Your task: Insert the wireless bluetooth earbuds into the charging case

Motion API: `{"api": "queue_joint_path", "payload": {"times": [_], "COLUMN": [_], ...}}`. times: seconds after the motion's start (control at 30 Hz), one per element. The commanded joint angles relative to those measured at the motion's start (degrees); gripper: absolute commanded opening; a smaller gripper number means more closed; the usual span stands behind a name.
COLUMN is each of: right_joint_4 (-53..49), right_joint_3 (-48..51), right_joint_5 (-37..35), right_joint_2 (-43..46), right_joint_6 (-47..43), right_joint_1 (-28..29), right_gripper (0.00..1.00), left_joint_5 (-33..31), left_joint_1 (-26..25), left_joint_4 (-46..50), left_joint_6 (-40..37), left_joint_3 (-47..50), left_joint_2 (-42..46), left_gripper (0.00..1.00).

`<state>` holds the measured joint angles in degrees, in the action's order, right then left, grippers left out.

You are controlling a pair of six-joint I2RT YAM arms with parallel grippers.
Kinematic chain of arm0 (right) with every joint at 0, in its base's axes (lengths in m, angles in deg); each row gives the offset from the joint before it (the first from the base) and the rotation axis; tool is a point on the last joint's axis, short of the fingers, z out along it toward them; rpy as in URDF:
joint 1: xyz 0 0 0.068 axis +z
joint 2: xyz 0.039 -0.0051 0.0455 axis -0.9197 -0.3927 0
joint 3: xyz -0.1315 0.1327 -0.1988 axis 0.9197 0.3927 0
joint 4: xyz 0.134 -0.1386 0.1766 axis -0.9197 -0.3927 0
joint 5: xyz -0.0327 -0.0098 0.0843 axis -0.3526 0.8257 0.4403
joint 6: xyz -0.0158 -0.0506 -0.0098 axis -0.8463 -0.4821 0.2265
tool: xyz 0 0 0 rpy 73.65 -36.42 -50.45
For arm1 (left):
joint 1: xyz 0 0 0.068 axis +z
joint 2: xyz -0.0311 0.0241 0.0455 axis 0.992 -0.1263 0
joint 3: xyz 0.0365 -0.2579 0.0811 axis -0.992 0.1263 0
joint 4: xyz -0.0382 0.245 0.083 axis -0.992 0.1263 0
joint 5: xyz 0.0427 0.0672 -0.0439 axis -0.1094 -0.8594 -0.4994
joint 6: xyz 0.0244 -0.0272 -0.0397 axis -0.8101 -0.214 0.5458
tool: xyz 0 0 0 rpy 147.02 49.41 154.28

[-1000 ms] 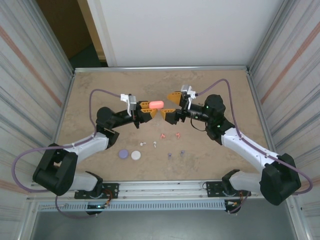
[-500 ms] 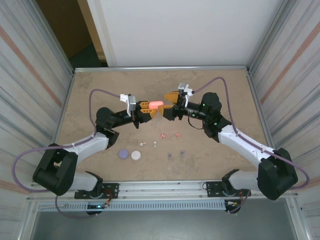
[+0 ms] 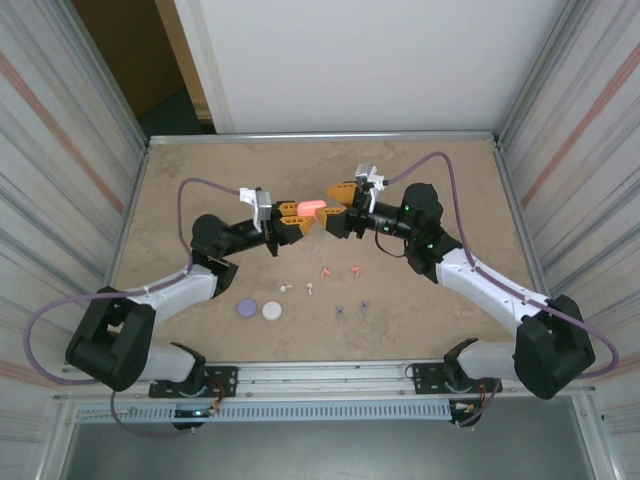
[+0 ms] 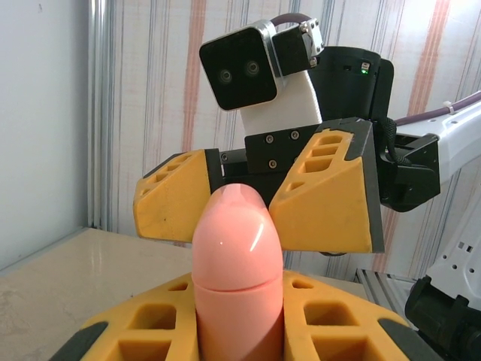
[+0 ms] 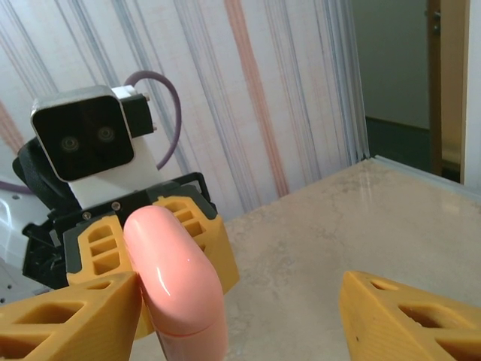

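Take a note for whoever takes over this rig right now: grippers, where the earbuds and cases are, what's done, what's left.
Left gripper: shut on the pink oval plastic charging case, lifted off the table; its lid looks closed.
Right gripper: open, jaws either side of that case's free end.
Loose on the beige stone-look table: tiny white stemmed earbuds, pink stemmed earbuds, purple stemmed earbuds; round purple case and round white case beside them.
Done: pink case picked up.
Left: open it, seat all earbuds.
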<state>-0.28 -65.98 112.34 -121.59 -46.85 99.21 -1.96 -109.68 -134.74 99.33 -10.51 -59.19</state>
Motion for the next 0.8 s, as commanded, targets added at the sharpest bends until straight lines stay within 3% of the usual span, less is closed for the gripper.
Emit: {"api": "queue_joint_path", "payload": {"times": [0.0,0.4,0.77], "right_joint_4": [-0.06,-0.46,-5.46], "right_joint_3": [-2.59,-4.5,-1.21], "right_joint_5": [-3.07,-1.75,-2.67], "right_joint_2": [-0.92,-2.08,5.29], "right_joint_6": [0.61,0.65,-0.47], "right_joint_1": [-0.85,-1.31,-2.69], "right_gripper": [0.67,0.66,0.68], "left_joint_5": [2.16,1.68,-4.43], "left_joint_1": [0.0,-0.04,0.04], "left_joint_4": [-2.81,-1.68,4.1], "left_joint_6": [-0.9,-1.39,-4.54], "left_joint_3": [-0.7,-0.61,0.93], "left_joint_2": [0.6,0.52,2.23], "left_gripper": [0.0,0.0,0.0]}}
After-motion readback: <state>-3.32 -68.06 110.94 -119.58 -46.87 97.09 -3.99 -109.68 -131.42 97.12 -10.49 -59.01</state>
